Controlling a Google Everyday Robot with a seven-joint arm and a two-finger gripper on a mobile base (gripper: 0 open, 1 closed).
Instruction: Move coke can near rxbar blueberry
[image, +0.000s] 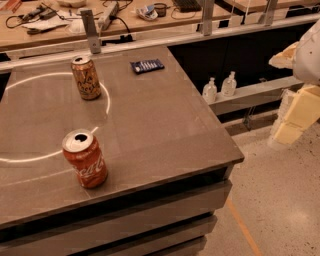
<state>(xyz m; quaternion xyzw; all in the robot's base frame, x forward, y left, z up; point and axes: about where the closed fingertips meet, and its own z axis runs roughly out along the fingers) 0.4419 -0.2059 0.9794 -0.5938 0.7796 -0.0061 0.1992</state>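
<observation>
The coke can (85, 159), red-orange with white script and a silver top, stands upright near the front left of the grey table (160, 125). The rxbar blueberry (147, 65), a flat dark blue wrapper, lies at the table's far edge, well away from the can. My gripper (298, 112) shows as pale yellow parts at the right edge of the camera view. It is off the table, out over the floor, far from both things and holding nothing that I can see.
A tan-gold patterned can (86, 77) stands upright at the back left, left of the bar. A rail with posts (91, 31) and a cluttered workbench run behind the table. Two small bottles (220, 87) sit on a low shelf to the right.
</observation>
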